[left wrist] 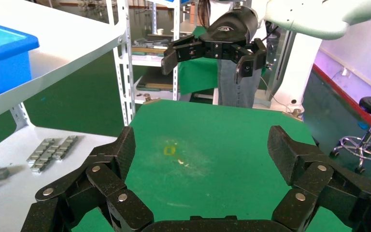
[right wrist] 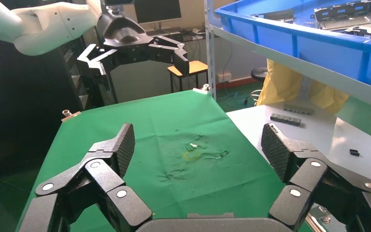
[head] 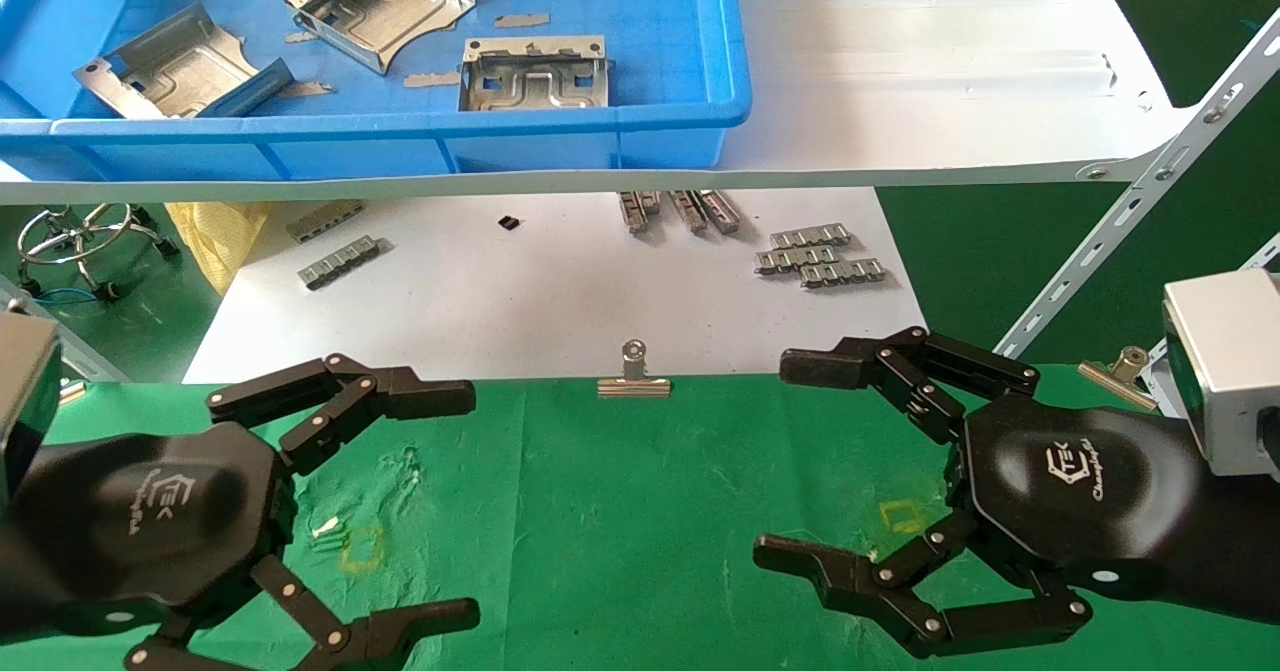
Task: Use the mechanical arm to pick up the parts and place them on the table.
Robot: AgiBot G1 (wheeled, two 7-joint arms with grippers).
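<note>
Left end effector [head: 440, 501] and right end effector [head: 790, 461] hover wide-spread above the table [head: 620, 511], facing inward, empty

The floor [head: 1000, 241] is dark green. A white shelf [head: 930, 71] on slotted white uprights [head: 1150, 201] stands over a lower white sheet [head: 540, 291]. Beside it, a chrome stool base [head: 85, 236] with castors rests on the floor, near a crumpled yellow bag [head: 215, 236]. In the left wrist view, white racking [left wrist: 145, 48] stands at the back, a pale wall [left wrist: 362, 38] with a red skirting strip [left wrist: 348, 101] runs along one side, and a black stool [left wrist: 369, 128] stands close to it. In the right wrist view, a dark monitor [right wrist: 157, 9] sits at the back above a wooden chair [right wrist: 191, 70], with a plain tan wall [right wrist: 193, 19] behind.
</note>
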